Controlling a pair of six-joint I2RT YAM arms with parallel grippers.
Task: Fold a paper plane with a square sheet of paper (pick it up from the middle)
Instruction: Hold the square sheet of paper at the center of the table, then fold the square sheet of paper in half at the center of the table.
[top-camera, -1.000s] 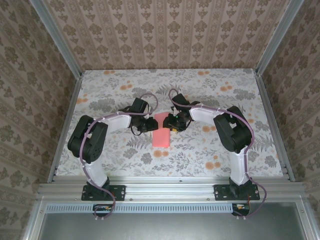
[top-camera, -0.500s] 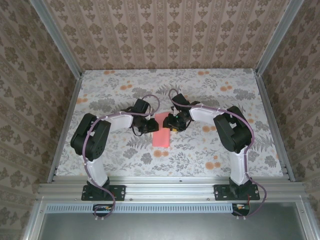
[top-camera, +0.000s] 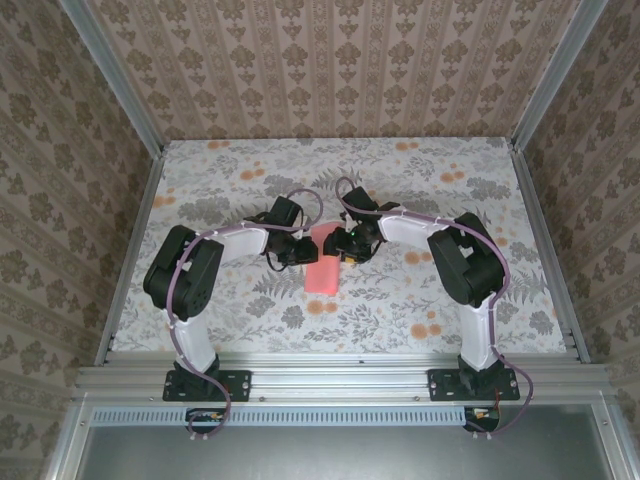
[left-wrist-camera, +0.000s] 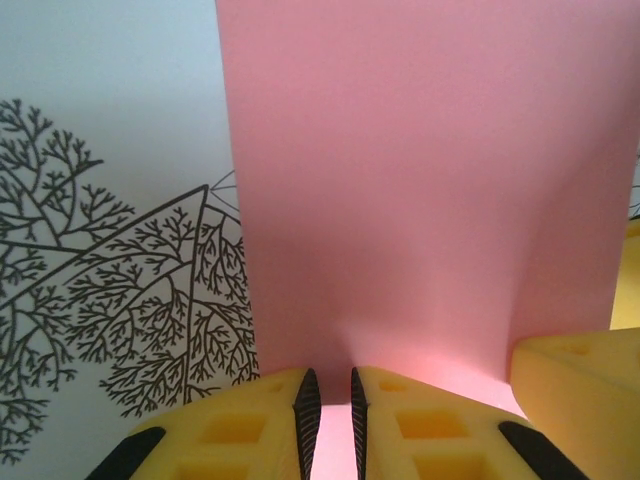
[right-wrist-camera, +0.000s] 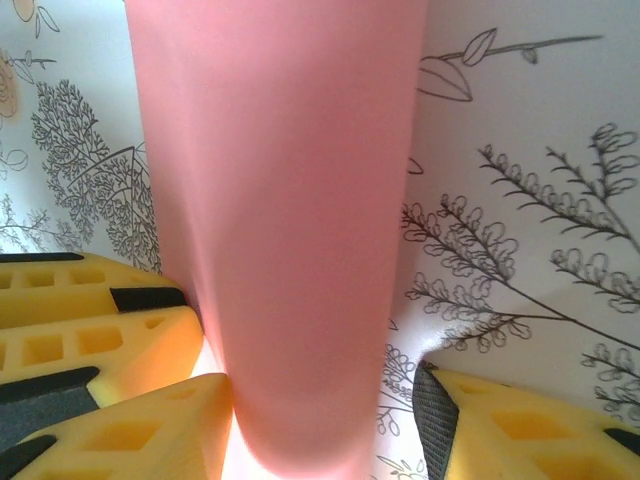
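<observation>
At the centre of the table (top-camera: 430, 190), the paper (top-camera: 321, 268) lies as a narrow strip, apparently folded lengthwise. Its far part sits between the two grippers. The left gripper (left-wrist-camera: 330, 388) is nearly closed, and its pads (left-wrist-camera: 307, 420) stand slightly apart over the paper. The right gripper (right-wrist-camera: 322, 392) stands wide and straddles the bowed strip. One finger touches the paper and the other stands clear of it, so we judge that it grips nothing.

We judge the step in hand to be setting a fold. To do it well:

- We make the left pinch firm so the strip cannot slide.
- We bring the right gripper squarely over the bulge.
- We close it only once the paper's edges line up.
- We press along the fold line, not across it, since thin paper is likely to buckle or tear under a sideways pull.
</observation>
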